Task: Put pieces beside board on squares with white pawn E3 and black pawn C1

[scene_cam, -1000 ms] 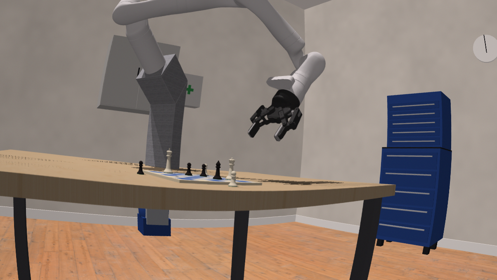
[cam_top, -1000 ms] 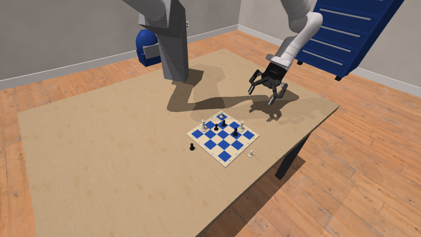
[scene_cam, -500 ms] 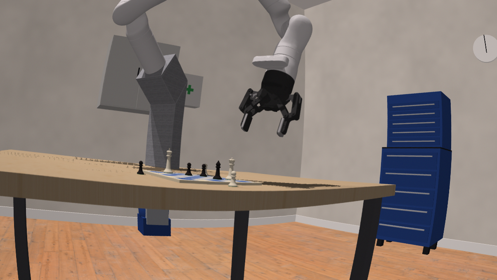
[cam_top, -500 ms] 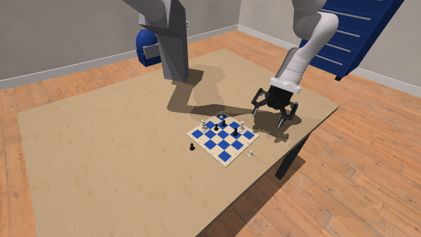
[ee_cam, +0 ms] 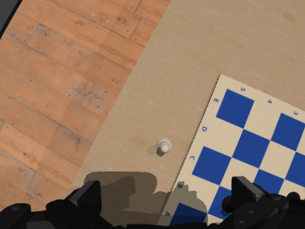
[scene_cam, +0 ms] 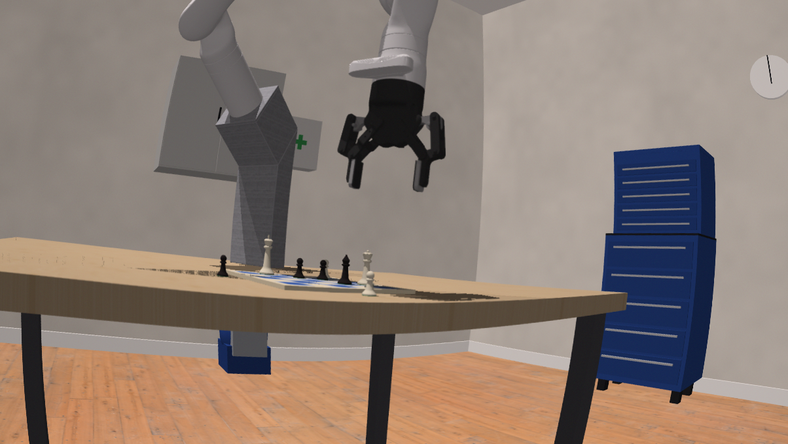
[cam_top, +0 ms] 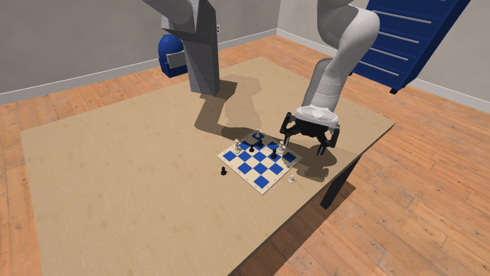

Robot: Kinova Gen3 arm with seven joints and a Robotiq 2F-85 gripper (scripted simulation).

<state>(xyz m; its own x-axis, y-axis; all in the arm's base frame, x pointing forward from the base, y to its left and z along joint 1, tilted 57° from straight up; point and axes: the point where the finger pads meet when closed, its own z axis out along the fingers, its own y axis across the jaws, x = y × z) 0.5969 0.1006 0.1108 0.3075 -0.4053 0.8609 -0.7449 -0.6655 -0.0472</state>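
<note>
White pawn [ee_cam: 163,146] stood upright on the table [cam_top: 137,205], just beside the board's [ee_cam: 205,130] lettered edge near C–D. Gripper [scene_cam: 387,181] hung high above, fingers fully spread and empty, likely lining up to descend. Black pawn [cam_top: 223,170] waited off the adjacent numbered edge.

- White pawn [cam_top: 291,178]: small, pale, upright on the table just beside the board's [cam_top: 263,191] lettered edge.
- Black pawn [cam_top: 223,170]: small, upright, off the board's adjacent numbered side.
</note>
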